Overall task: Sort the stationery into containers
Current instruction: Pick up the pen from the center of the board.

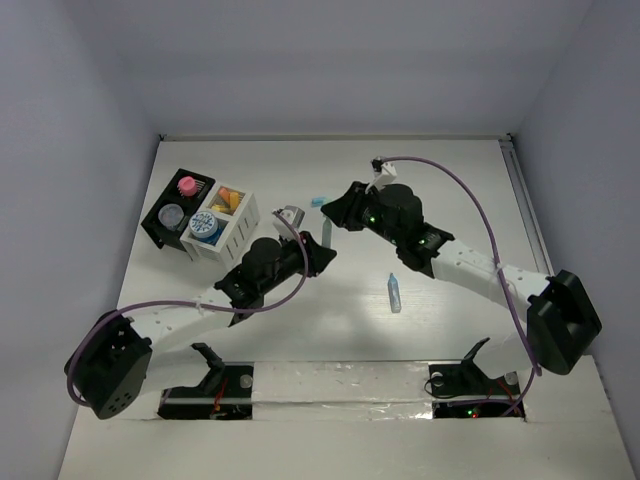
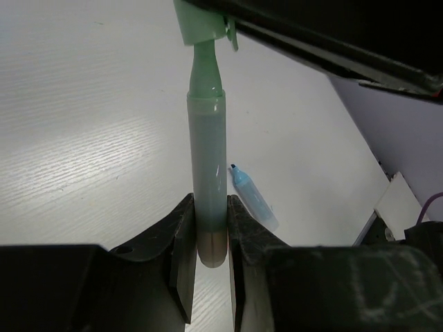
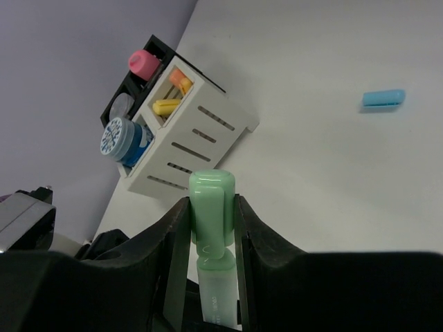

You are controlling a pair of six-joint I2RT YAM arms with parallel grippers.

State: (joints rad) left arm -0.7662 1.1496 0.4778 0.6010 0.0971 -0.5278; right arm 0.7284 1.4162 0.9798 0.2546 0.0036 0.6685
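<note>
Top view: my left gripper [image 1: 318, 250] and right gripper [image 1: 338, 212] meet on one green highlighter [image 1: 327, 232], near the white box [image 1: 238, 235] that adjoins the black tray [image 1: 152, 225]. A blue marker [image 1: 395, 293] lies apart on the table [image 1: 450, 200].

Left wrist view: the left jaws pinch the barrel's end.

Right wrist view: the right jaws pinch the cap. I cannot read the faint print on the barrel, nor the pattern on the blue tub [image 3: 119, 137] in the box.

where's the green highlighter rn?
Mid-table in the top view, just right of the white box. The green highlighter is gripped between both arms: the left gripper pinches its base, and the right gripper pinches its cap end.
</note>
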